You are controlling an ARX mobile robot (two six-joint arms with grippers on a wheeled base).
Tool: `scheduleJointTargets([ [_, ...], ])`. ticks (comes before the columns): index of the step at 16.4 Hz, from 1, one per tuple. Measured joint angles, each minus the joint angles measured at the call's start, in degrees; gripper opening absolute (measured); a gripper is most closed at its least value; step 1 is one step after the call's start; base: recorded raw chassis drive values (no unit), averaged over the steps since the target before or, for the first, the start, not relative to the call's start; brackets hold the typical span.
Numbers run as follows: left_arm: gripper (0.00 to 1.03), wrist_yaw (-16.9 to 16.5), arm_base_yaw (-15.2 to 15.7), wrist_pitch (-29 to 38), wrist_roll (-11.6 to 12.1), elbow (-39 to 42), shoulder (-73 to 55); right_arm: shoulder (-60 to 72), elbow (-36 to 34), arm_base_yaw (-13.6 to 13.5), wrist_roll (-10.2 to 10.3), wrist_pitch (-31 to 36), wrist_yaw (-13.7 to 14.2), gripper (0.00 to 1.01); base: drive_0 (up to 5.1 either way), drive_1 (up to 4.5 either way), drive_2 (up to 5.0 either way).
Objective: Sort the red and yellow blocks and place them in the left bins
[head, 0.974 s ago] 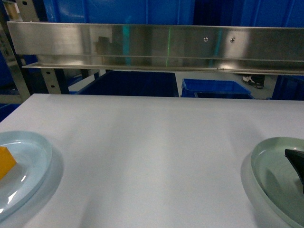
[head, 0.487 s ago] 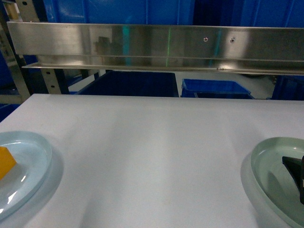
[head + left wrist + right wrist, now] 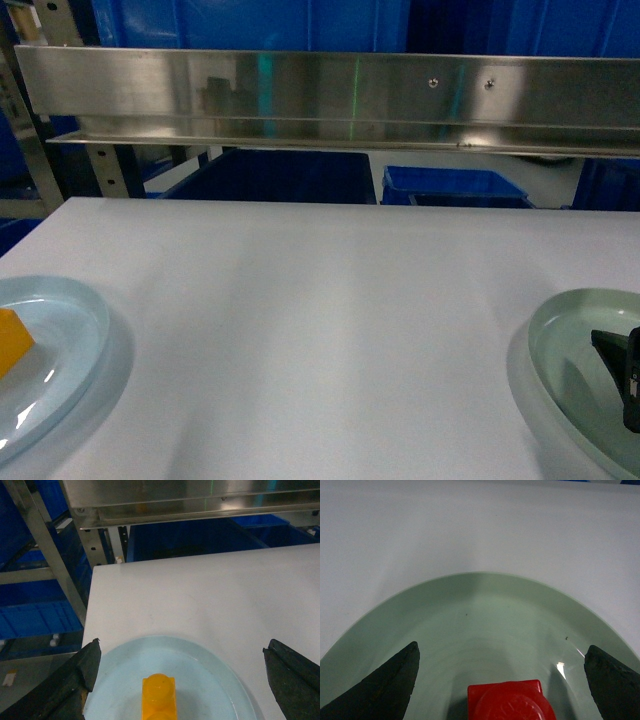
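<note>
My left gripper (image 3: 182,680) is spread wide; in my left wrist view its two dark fingers (image 3: 75,680) sit at the bottom corners, far apart, nothing between their tips touching them. My right gripper (image 3: 502,680) is spread just as wide, its dark fingertips (image 3: 385,685) at the lower left and lower right of my right wrist view. From my head camera only a dark piece of the right gripper (image 3: 622,370) shows at the right edge; my left arm is out of that view

White table (image 3: 330,300) bears a pale blue plate (image 3: 85,340) at left, a pale green plate (image 3: 550,350) at right, well apart.
</note>
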State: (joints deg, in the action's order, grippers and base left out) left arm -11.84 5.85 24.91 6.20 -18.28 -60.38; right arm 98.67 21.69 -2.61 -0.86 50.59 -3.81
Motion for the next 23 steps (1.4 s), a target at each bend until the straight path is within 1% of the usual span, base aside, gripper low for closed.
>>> scheduleJointTargets([
  [2,0.98,0.0,0.0,0.0,0.0,0.0,0.0,1.05,0.15,-0.07,0.02,1.29,0.5,0.98,0.0,0.0,0.0],
  [3,0.98,-0.02,0.0,0.0,0.02,0.0,0.0,1.46,0.15,-0.09,0.17,1.7,0.52,0.9,0.0,0.0,0.0],
  [7,0.98,0.0,0.0,0.0,0.0,0.0,0.0,2.36,0.33,-0.02,0.15,3.3,0.59,0.53,0.0,0.0,0.0],
  [9,0.98,0.0,0.0,0.0,0.0,0.0,0.0,2.64,0.35,0.04,0.13,3.32,0.42,0.33,0.0,0.0,0.0],
  [10,0.98,0.0,0.0,0.02,0.0,0.0,0.0,2.64,0.44,0.15,-0.07,3.37,0.04,0.29,0.0,0.0,0.0],
  [14,0.98,0.0,0.0,0.0,0.0,0.0,0.0,2.64,0.72,1.53,-0.5,3.32,-1.05,0.29,0.0,0.0,0.0],
  [16,0.98,0.0,0.0,0.0,0.0,0.0,0.0,2.54,0.74,1.53,-0.5,4.57,-1.55,0.29,0.0,0.0,0.0],
  [17,0.98,0.0,0.0,0.0,0.0,0.0,0.0,1.57,0.74,1.33,-0.46,4.09,-1.29,0.29,0.0,0.0,0.0],
  [19,0.98,0.0,0.0,0.0,0.0,0.0,0.0,-3.63,0.85,-0.55,-0.07,0.48,-0.15,0.29,0.0,0.0,0.0],
  [20,0.98,0.0,0.0,0.0,0.0,0.0,0.0,-8.13,1.81,-2.12,-0.02,-1.86,1.03,0.29,0.0,0.0,0.0],
  [21,0.98,-0.02,0.0,0.0,0.0,0.0,0.0,-12.24,3.04,-3.17,0.55,-4.15,1.38,0.29,0.0,0.0,0.0],
  [22,0.98,0.0,0.0,0.0,0.0,0.0,0.0,-17.55,3.78,-3.96,1.57,-7.02,1.92,0.29,0.0,0.0,0.0],
  [23,0.98,0.0,0.0,0.0,0.0,0.0,0.0,-23.15,3.82,-4.04,2.64,-10.21,1.92,0.29,0.0,0.0,0.0],
])
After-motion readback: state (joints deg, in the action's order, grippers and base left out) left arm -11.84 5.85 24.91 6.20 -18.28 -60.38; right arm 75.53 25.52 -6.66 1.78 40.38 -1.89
